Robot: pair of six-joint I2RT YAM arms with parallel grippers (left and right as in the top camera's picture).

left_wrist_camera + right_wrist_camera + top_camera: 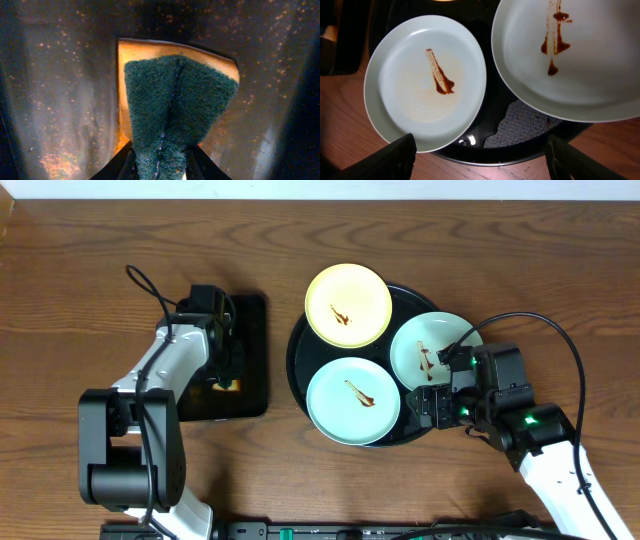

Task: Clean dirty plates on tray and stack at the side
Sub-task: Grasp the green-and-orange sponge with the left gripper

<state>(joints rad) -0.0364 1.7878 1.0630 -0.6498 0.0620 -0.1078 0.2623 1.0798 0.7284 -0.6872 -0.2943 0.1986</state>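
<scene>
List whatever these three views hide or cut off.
- Overhead: the left arm hides the left fingers and most of the sponge.
- Left wrist: the bottom edge cuts off the sponge's pinched end.
- Right wrist: top and right edges cut off the right-hand mint plate; the grey patch on the tray is unidentifiable.

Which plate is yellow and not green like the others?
The yellow plate at the far side of the tray, with a small brown smear. The left green plate and right green plate sit nearer the robot.
</scene>
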